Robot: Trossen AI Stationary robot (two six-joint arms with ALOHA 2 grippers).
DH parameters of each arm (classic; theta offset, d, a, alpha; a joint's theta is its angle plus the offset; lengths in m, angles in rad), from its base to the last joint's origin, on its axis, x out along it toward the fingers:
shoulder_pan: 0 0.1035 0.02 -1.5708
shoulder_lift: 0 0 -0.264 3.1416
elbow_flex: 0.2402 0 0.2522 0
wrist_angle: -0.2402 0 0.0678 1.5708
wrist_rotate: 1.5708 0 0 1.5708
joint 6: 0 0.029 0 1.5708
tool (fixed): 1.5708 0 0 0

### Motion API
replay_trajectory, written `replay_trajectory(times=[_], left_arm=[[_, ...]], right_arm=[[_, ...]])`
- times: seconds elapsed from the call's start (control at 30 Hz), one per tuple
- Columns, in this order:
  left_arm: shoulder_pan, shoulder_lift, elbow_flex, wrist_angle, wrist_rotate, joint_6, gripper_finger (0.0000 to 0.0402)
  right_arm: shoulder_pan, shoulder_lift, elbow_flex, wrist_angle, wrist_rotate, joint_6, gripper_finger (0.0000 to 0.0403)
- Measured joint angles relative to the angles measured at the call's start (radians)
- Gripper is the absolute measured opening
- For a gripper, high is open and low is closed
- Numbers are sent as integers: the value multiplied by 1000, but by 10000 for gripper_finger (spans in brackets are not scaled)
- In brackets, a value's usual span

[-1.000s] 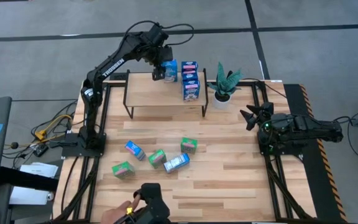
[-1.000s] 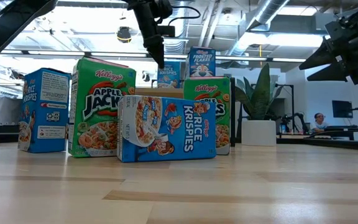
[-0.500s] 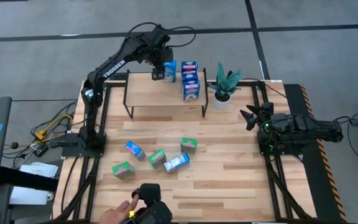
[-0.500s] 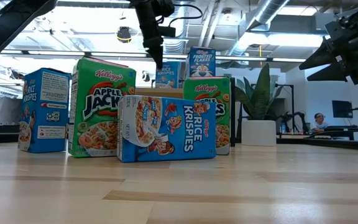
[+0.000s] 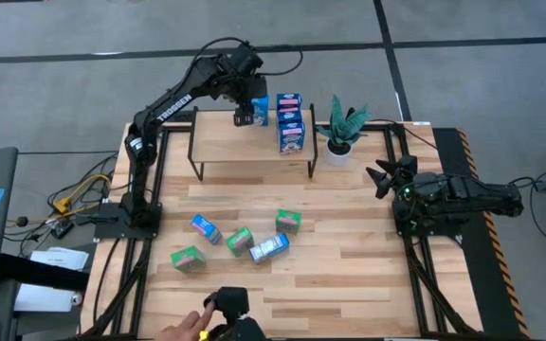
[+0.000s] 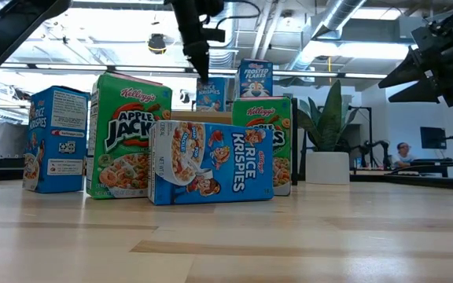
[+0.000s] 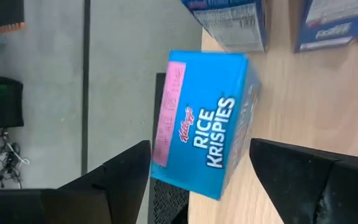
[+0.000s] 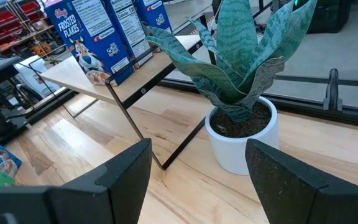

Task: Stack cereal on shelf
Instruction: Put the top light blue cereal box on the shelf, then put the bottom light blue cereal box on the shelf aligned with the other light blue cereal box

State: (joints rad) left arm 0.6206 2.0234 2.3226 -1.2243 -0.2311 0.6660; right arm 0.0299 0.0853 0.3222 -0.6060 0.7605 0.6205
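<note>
A blue Rice Krispies cereal box (image 7: 204, 127) stands upright on the shelf (image 5: 235, 147) near its far edge, also seen in the high view (image 5: 261, 107). My left gripper (image 7: 201, 180) hovers over it, open, one finger on either side of the box's top; I see no hold. More cereal boxes (image 5: 291, 121) stand on the shelf's right part. Several blue and green boxes (image 5: 240, 241) lie on the table in front of the shelf. My right gripper (image 5: 384, 177) waits open at the table's right side.
A potted plant (image 5: 341, 133) in a white pot stands right of the shelf, in front of my right gripper (image 8: 191, 180). A person's hand (image 5: 183, 332) and a black device (image 5: 230, 308) show at the table's near edge. Bare wood lies between the loose boxes and my right arm.
</note>
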Motion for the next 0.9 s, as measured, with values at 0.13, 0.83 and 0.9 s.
replay_trajectory(times=[0.13, 0.83, 0.9], left_arm=[[-9, -6, 35, 18, -25, -11, 290], [-375, -155, 31, -349, 311, -619, 316], [-457, -144, 31, -342, 266, -642, 316]], right_arm=[[0, 0, 0, 0, 0, 0, 286], [0, 0, 0, 0, 0, 0, 286], [0, 0, 0, 0, 0, 0, 286]])
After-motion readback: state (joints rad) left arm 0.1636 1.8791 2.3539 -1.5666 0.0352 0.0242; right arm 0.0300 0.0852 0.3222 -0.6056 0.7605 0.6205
